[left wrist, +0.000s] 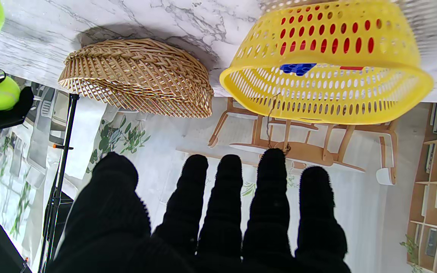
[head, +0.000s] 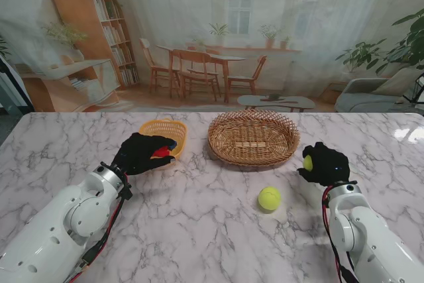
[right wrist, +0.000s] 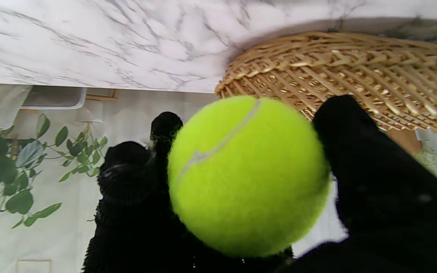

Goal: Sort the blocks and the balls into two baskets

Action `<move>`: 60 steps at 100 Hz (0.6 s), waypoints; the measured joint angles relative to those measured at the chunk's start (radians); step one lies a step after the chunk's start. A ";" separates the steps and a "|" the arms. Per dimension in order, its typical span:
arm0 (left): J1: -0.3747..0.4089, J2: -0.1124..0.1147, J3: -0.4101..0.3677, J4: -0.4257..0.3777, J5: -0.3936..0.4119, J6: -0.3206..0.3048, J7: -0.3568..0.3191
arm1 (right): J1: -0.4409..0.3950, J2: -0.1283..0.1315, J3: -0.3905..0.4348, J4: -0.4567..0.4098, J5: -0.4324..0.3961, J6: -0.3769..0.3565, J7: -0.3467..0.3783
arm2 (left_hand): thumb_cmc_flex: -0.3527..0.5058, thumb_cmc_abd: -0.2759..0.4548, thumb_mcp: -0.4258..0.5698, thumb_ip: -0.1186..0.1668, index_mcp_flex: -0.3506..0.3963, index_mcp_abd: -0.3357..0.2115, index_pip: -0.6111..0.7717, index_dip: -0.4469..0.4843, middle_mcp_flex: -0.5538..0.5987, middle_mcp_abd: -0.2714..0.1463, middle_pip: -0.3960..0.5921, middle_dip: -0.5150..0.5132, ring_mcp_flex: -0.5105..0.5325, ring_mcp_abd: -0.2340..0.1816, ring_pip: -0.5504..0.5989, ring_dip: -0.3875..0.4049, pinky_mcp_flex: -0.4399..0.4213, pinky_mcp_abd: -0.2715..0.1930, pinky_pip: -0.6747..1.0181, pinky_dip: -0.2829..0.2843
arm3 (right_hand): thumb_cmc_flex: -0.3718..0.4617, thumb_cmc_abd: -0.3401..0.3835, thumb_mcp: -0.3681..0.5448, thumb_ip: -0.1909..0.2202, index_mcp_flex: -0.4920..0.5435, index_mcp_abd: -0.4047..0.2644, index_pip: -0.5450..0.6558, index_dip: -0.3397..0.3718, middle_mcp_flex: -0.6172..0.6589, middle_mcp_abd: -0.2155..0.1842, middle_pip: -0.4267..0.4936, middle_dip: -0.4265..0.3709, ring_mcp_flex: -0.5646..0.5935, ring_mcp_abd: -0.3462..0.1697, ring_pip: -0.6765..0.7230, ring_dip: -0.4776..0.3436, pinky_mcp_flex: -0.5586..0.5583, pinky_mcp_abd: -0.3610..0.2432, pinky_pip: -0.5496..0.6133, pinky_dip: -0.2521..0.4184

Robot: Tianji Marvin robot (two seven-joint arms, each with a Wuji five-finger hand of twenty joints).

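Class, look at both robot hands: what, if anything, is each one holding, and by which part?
The right hand grips a tennis ball around its sides, between thumb and fingers. The left hand holds nothing; its fingers are spread near the yellow basket.

You have two baskets on the worktop (head: 199, 230): one yellow plastic basket (head: 173, 128) and one woven wicker basket (head: 252, 138). You have two tennis balls: one ball on the worktop (head: 269, 198) and one ball in the right hand (head: 308, 162). In the left wrist view you can count two blocks inside the yellow basket, one blue block (left wrist: 297, 68) and one red block (left wrist: 351, 68). You have two hands in view, the left hand (head: 142, 153) and the right hand (head: 324, 164).
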 measured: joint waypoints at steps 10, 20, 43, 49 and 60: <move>0.000 0.000 0.000 0.000 0.000 0.000 0.000 | 0.042 0.004 -0.032 0.007 0.002 -0.012 0.041 | 0.000 0.000 0.000 0.000 0.000 0.000 0.000 0.000 0.000 0.000 0.000 0.000 0.000 0.000 0.000 0.000 0.000 0.000 0.000 0.000 | 0.000 0.000 0.000 0.000 0.000 0.000 0.000 0.000 0.000 0.000 0.000 0.000 0.000 0.000 0.000 0.000 0.000 0.000 0.000 0.000; 0.000 0.000 0.000 0.000 0.000 0.000 0.000 | 0.090 0.010 -0.069 0.017 0.001 -0.028 0.081 | 0.000 0.000 0.000 0.000 0.000 0.000 0.000 0.000 0.000 0.000 0.000 0.000 0.000 0.000 0.000 0.000 0.000 0.000 0.000 0.000 | 0.000 0.000 0.000 0.000 0.000 0.000 0.000 0.000 0.000 0.000 0.000 0.000 0.000 0.000 0.000 0.000 0.000 0.000 0.000 0.000; 0.000 0.000 -0.002 0.000 0.000 -0.001 0.001 | 0.227 0.018 -0.190 0.070 0.042 -0.047 0.142 | 0.000 0.000 0.000 0.000 0.000 0.000 0.000 0.000 0.000 0.000 0.000 0.000 0.000 0.000 0.000 0.000 0.000 0.000 0.000 0.000 | 0.000 0.000 0.000 0.000 0.000 0.000 0.000 0.000 0.000 0.000 0.000 0.000 0.000 0.000 0.000 0.000 0.000 0.000 0.000 0.000; 0.000 0.000 -0.003 0.000 0.000 -0.001 0.002 | 0.277 0.018 -0.237 0.104 0.070 -0.047 0.149 | 0.000 0.000 0.000 0.000 0.000 0.000 0.000 0.000 0.000 0.000 0.000 0.000 0.000 0.000 0.000 0.000 0.000 0.000 0.000 0.000 | 0.000 0.000 0.000 0.000 0.000 0.000 0.000 0.000 0.000 0.000 0.000 0.000 0.000 0.000 0.000 0.000 0.000 0.000 0.000 0.000; 0.001 0.000 -0.003 0.000 0.000 -0.001 0.002 | 0.357 0.015 -0.316 0.153 0.102 -0.036 0.171 | 0.000 0.000 0.000 0.000 0.000 0.000 0.000 0.000 0.000 0.000 0.000 0.000 0.000 0.000 0.000 0.000 0.000 0.000 0.000 0.000 | 0.000 0.001 -0.001 0.000 0.000 0.000 0.000 0.000 0.000 -0.001 0.000 0.000 0.000 0.000 0.000 0.000 0.000 0.000 0.000 0.000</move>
